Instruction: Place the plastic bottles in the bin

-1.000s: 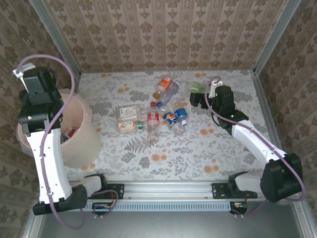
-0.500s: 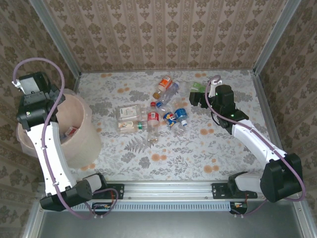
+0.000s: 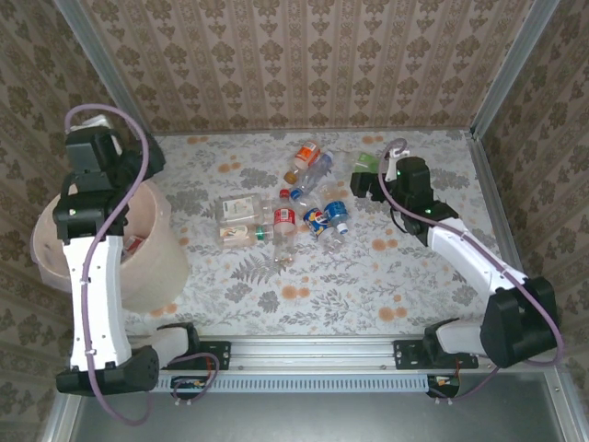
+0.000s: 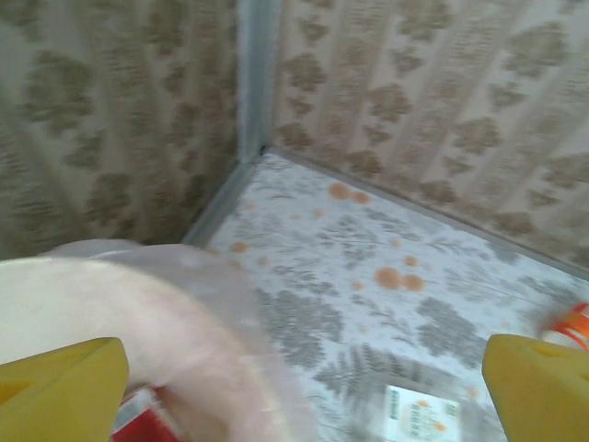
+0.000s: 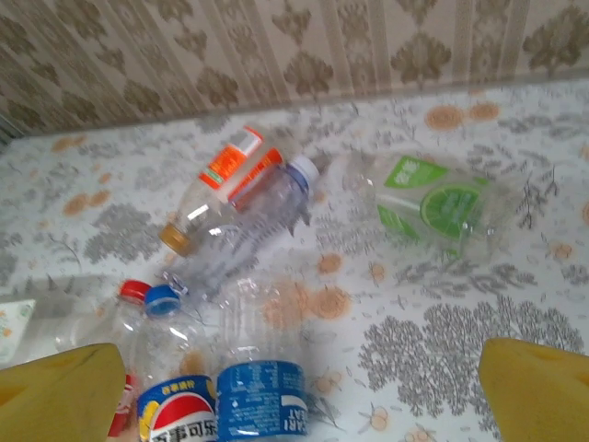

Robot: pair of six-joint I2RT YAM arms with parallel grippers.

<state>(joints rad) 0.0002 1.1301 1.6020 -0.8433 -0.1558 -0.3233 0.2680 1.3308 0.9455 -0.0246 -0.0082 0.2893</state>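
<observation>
Right wrist view has your right gripper (image 5: 296, 391) spread empty over the plastic bottles (image 5: 244, 170) at the far middle of the table (image 3: 368, 276); straddle the green-labelled bottle (image 5: 428, 204) squarely across its body before carrying left to the bin (image 3: 156, 267).

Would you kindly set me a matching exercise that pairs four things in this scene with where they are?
Things:
1. bin
2. green-label bottle
3. orange-label bottle
4. left gripper

Places:
A. far end of the heap
B. left edge of the table
C. open, above the bin's rim
D. alone, right of the heap

Pairs: 1-B, 2-D, 3-A, 4-C
</observation>
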